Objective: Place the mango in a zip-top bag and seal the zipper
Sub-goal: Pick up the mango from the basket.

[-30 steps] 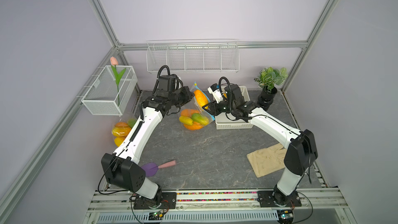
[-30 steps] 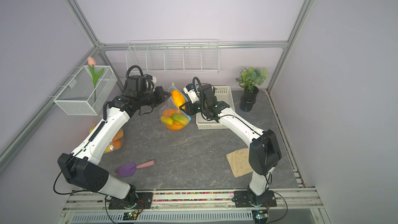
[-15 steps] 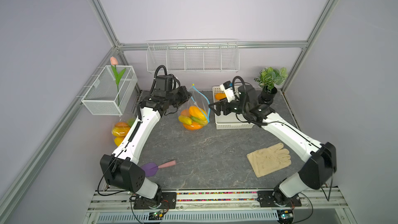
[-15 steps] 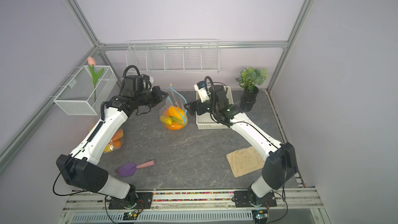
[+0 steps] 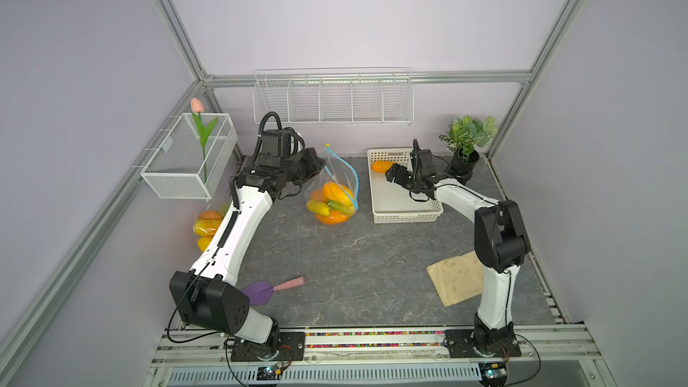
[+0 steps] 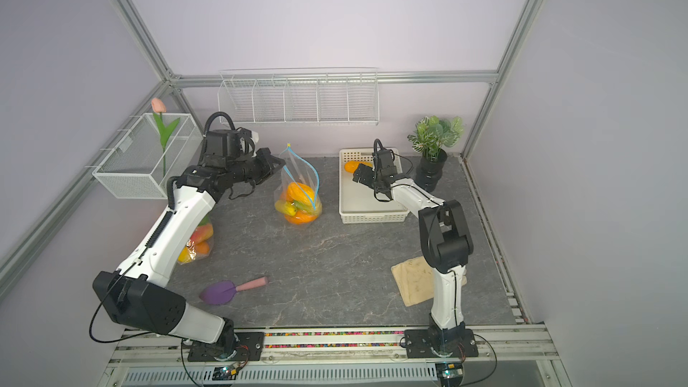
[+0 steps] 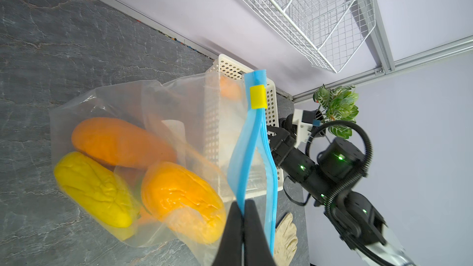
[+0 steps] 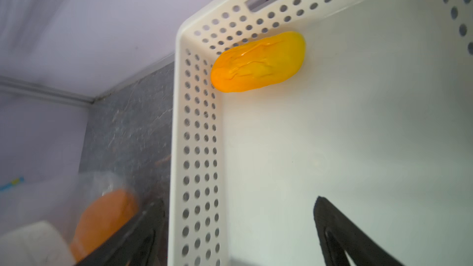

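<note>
Here the left hand (image 7: 242, 208) pinches the blue zipper strip (image 7: 249, 147) of the clear, crinkled bag (image 7: 120, 98); the right hand (image 5: 391, 174) gapes wide above the perforated white basket (image 8: 199, 124), where the oblong, wrinkled yellow mango (image 8: 258, 61) lies cornered

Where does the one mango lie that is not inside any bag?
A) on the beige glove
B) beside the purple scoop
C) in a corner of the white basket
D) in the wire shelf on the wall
C: the mango lies inside the white basket, tucked into a corner against its perforated walls. Both top views also show it at the far end of the basket.
</note>
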You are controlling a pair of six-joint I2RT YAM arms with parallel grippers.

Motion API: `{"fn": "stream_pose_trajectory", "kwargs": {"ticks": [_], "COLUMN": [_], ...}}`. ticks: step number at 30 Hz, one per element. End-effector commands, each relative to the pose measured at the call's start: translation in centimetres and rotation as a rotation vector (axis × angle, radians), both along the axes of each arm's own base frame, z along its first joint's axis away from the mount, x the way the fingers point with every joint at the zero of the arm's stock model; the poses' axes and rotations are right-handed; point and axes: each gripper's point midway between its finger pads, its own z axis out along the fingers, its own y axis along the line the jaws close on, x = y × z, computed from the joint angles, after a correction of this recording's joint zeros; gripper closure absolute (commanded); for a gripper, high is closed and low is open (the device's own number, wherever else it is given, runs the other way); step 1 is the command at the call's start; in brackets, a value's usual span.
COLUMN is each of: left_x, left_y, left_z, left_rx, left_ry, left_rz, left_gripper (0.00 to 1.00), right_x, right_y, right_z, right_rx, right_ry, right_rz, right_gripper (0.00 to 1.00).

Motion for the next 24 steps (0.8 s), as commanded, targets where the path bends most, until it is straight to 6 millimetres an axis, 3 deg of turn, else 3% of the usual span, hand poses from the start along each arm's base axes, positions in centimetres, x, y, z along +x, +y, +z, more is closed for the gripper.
{"fn": "stream_pose_trajectory", "kwargs": {"ticks": [1, 5, 10, 16, 22, 24], "left_x": [-0.8, -0.7, -0.6, -0.4, 0.0, 0.2], "left_y": [0.2, 0.2, 0.0, 0.1, -0.1, 0.0], "left_z": [1.2, 1.3, 1.7, 1.0, 0.2, 0.0], "left_rx": [-0.004, 0.003, -0.004, 0.012, 0.018, 0.017], "left_ry": [-0.03, -0.033, -0.041, -0.033, -0.017, -0.013], "left_rz": [-0.014, -0.018, -0.029, -0.03, -0.036, -0.032], "left_gripper": [1.0, 1.0, 1.0, 1.0, 1.0, 1.0], "right_x": [4.3, 7.6, 10.4, 12.7, 13.1, 12.7], "right_y": [-1.9, -1.5, -1.3, -0.1, 0.8, 0.9], "right_z": [-0.1, -2.0, -4.0, -5.5, -6.9, -6.9], "right_rx": [0.204, 0.285, 0.332, 0.363, 0.385, 0.379], "right_ry": [-0.016, 0.014, 0.024, 0.039, 0.057, 0.058], "right_rz": [-0.214, -0.294, -0.374, -0.39, -0.381, -0.375], "right_gripper": [0.07, 0.07, 0.1, 0.01, 0.37, 0.45]}}
